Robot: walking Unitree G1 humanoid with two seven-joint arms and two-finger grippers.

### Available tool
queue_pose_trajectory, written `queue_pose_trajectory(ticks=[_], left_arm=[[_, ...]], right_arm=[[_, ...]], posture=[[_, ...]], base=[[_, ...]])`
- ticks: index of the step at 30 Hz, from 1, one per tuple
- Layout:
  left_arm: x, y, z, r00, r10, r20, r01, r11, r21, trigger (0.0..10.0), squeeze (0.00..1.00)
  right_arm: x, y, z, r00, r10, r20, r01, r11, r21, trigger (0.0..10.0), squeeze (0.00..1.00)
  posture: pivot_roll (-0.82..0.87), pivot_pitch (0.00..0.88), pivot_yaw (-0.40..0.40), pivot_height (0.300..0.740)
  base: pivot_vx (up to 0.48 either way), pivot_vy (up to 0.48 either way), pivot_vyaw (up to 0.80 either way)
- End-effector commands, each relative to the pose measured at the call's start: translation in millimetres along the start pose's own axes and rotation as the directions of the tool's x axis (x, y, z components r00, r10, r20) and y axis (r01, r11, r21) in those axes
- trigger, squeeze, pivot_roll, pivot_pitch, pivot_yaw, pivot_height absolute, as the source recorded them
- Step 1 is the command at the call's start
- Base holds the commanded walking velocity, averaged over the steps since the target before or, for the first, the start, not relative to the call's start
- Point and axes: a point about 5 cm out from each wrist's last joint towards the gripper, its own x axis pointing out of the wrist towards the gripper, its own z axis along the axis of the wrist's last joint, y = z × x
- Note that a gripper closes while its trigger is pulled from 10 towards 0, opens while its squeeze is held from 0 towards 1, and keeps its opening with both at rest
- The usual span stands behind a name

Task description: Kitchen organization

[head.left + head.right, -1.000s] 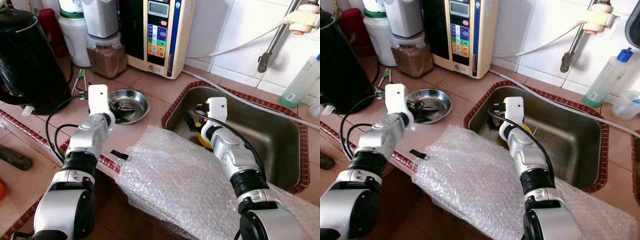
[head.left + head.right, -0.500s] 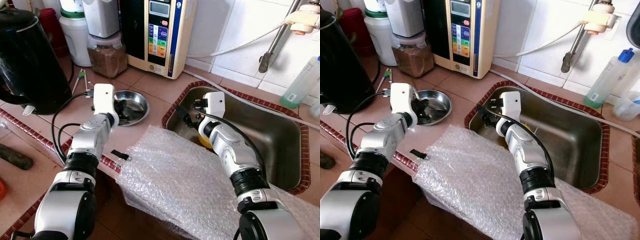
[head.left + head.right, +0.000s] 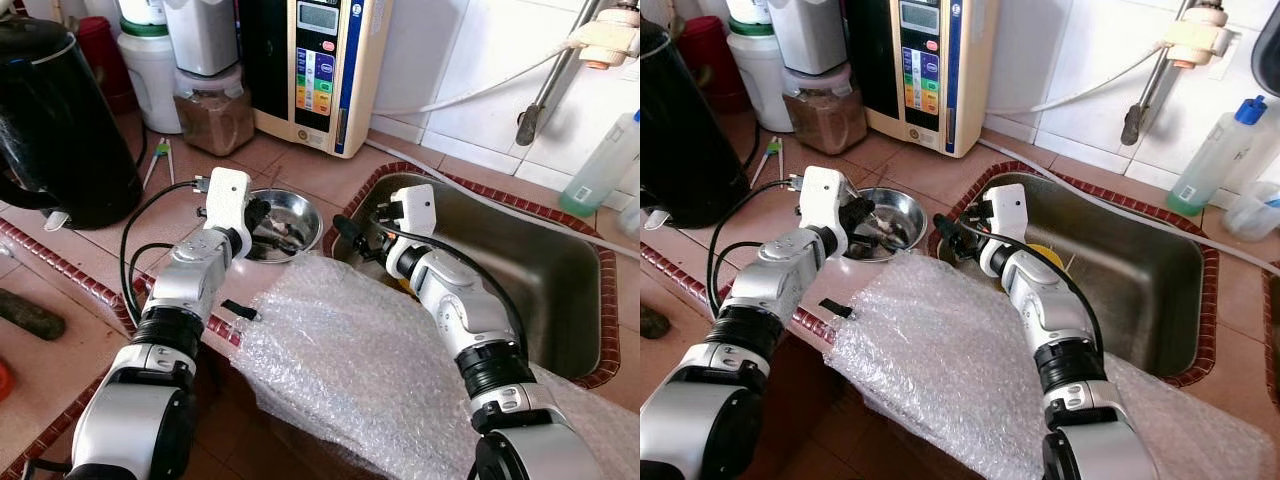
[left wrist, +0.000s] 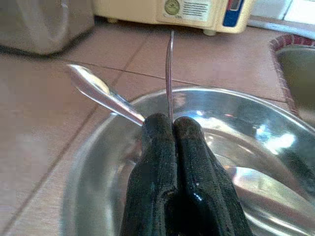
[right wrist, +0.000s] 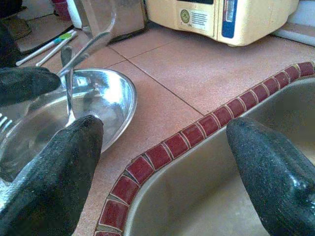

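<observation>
Left claw [image 4: 173,129] now over steel bowl [image 3: 300,207], pinching thin utensil [image 4: 169,73].

Head stereo pair looks down on counter; both wrist views close, sharing steel bowl [image 5: 101,98] beside sink [image 3: 560,270].

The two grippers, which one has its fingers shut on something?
The left gripper: its fingers are pressed together on a thin metal utensil over the steel bowl. The right gripper is wide open at the sink rim, holding nothing.
</observation>
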Motion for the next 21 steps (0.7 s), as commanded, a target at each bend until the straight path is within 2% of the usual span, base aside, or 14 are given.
queue_pose_trajectory(ticks=[1,5,8,9,13,15,17,18,21], left_arm=[[-0.7,0.6,10.9,0.998,0.017,0.056,-0.020,0.999,0.043,0.0,0.00],[-1.8,2.3,22.7,0.993,0.031,0.118,-0.040,0.996,0.079,0.0,0.00],[-3.6,-4.9,39.0,0.976,-0.021,0.217,-0.002,0.994,0.105,0.0,0.00],[-5.0,-9.7,47.0,0.960,-0.054,0.275,0.020,0.992,0.126,0.0,0.00],[-6.2,-13.3,51.5,0.947,-0.081,0.312,0.034,0.988,0.153,0.0,0.00],[-8.7,-25.2,54.6,0.917,-0.176,0.359,0.132,0.981,0.142,0.0,0.00],[-11.0,-32.5,53.1,0.900,-0.239,0.363,0.194,0.968,0.157,0.0,0.00],[-13.6,-42.0,49.6,0.880,-0.312,0.357,0.266,0.948,0.174,0.0,0.00],[-17.5,-53.5,44.5,0.846,-0.401,0.350,0.352,0.915,0.197,0.0,0.00]], right_arm=[[-1.7,0.4,0.0,1.000,0.003,0.001,-0.003,1.000,-0.007,10.0,0.00],[-2.1,0.1,2.1,1.000,-0.011,0.017,0.012,1.000,-0.017,10.0,0.00],[-2.0,-2.7,9.5,0.997,-0.040,0.065,0.041,0.999,-0.008,10.0,0.00],[-1.8,-3.9,11.2,0.996,-0.052,0.072,0.052,0.999,-0.003,10.0,0.00],[-1.7,-3.4,11.6,0.996,-0.047,0.071,0.048,0.999,-0.010,10.0,0.00],[-2.1,-4.9,20.5,0.988,-0.076,0.134,0.075,0.997,0.008,10.0,0.00],[-2.9,-8.3,26.3,0.980,-0.107,0.170,0.105,0.994,0.021,10.0,0.00],[-4.6,-14.0,34.5,0.965,-0.147,0.217,0.141,0.989,0.045,10.0,0.00],[-7.0,-20.3,43.3,0.948,-0.180,0.264,0.161,0.983,0.094,10.0,0.00]], posture=[[-0.03,0.013,-0.048,0.740],[-0.03,0.013,-0.047,0.740],[-0.03,0.011,-0.047,0.740],[-0.03,0.009,-0.047,0.740],[-0.03,0.007,-0.047,0.740],[-0.03,0.006,-0.047,0.740],[-0.03,0.004,-0.047,0.740],[-0.03,0.004,-0.047,0.740],[-0.03,0.003,-0.045,0.740]], base=[[0.000,0.000,0.00],[0.000,0.000,0.00],[0.000,0.000,0.00],[0.000,0.000,0.00],[0.000,0.000,0.00],[0.000,0.000,0.00],[0.000,0.000,0.00],[0.000,0.000,0.00],[0.000,0.000,0.00]])
